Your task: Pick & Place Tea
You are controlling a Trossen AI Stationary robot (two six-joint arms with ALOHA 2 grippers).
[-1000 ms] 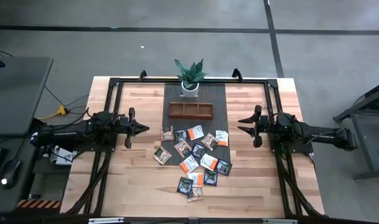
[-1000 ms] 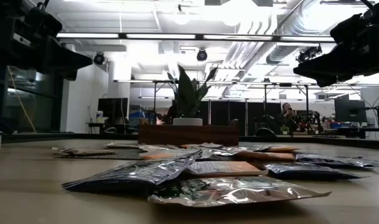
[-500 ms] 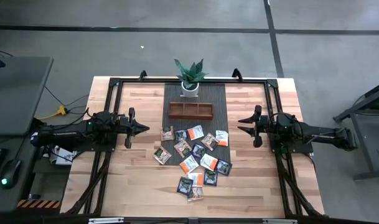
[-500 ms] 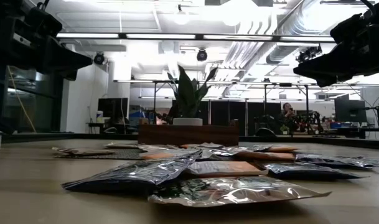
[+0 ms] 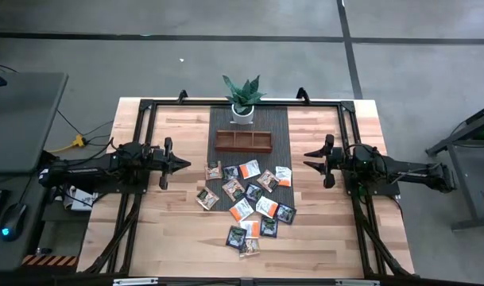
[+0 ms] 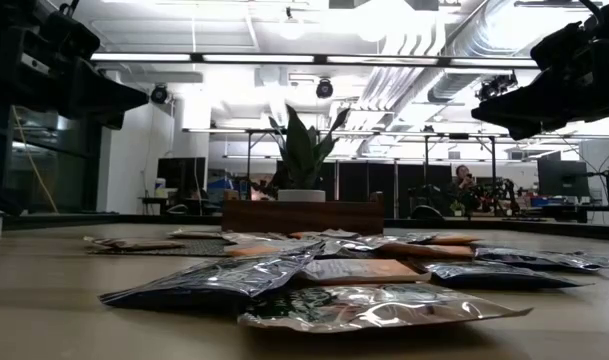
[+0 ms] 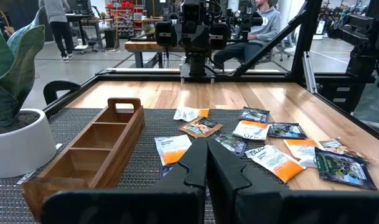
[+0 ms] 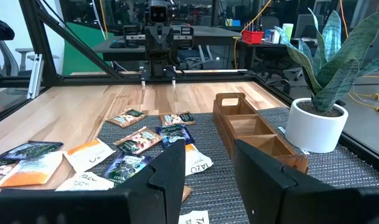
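Several small flat tea sachets, orange-and-white, dark and tan, lie scattered flat on the table's middle, partly on a dark mat; the low view shows them close up. My left gripper hovers level at the pile's left, shut and empty, its fingers closed together. My right gripper hovers level at the pile's right, open, with nothing between its fingers. Both are clear of the tea.
A brown wooden three-compartment tray sits on the mat just beyond the sachets. Behind it stands a green plant in a white pot. A black frame runs around the tabletop. People are in the room beyond.
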